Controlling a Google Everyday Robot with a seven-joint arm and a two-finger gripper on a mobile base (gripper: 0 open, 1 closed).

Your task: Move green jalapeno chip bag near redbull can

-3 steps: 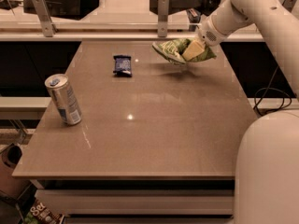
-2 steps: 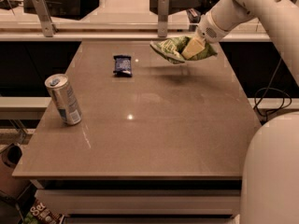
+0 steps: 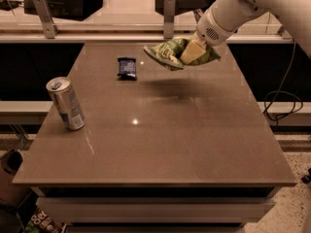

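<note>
No readable text, even on the bag in the gripper above the table.

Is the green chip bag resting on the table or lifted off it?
Lifted off. The gripper, over the far side of the table, is shut on the green chip bag, and its shadow lies separately below.

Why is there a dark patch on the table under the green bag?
Camera view: that patch is the shadow of the green jalapeno chip bag, which the gripper holds up above the table; same view, the small bright dot mid-table is reflected light.
</note>
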